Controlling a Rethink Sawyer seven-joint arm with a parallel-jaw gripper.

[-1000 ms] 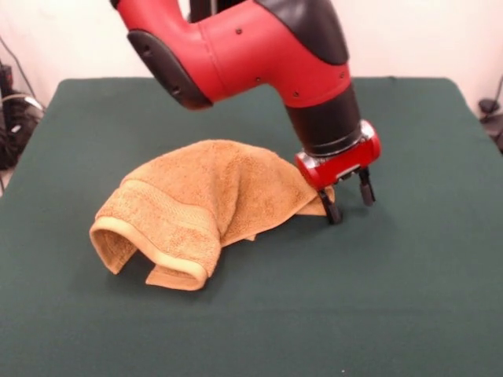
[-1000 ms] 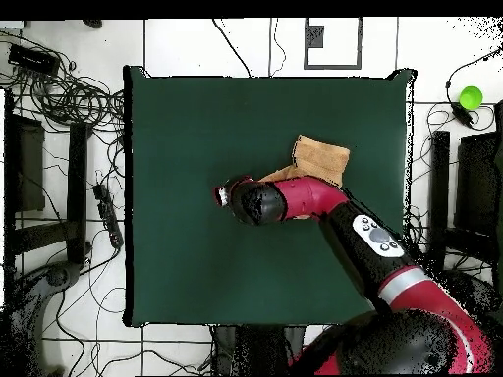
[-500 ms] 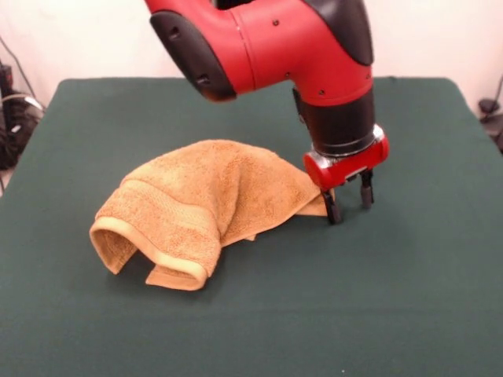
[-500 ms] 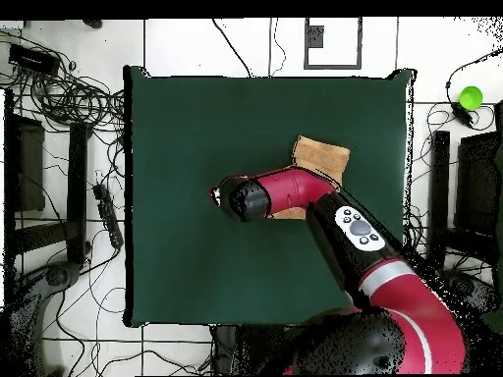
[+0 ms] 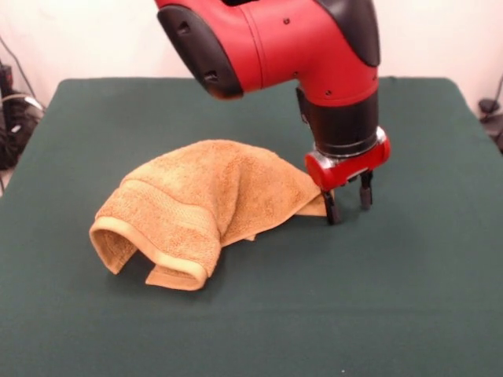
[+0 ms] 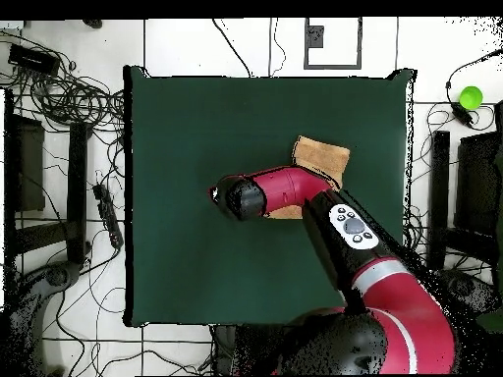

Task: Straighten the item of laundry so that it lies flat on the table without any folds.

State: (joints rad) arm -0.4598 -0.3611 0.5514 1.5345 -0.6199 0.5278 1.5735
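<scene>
The item of laundry point(image 5: 206, 202) is an orange-tan terry towel, bunched in a loose hump with its hemmed edge rolled under at the front left. It lies on the dark green table point(image 5: 259, 322) a little left of centre. My gripper point(image 5: 348, 205) stands low over the table at the towel's right-hand corner, open, with nothing between its fingers. One finger point(image 5: 331, 210) is right beside the towel's tip; I cannot tell whether they touch. In the overhead view the arm covers most of the towel point(image 6: 322, 157) and hides the gripper.
Cables point(image 6: 69, 98) and dark equipment lie on the floor beyond the table point(image 6: 196, 128) edges. A green ball point(image 6: 471, 96) sits off the table at the upper right of the overhead view.
The arm's upper links have swung over, and the gripper has turned more upright. The towel has not moved.
</scene>
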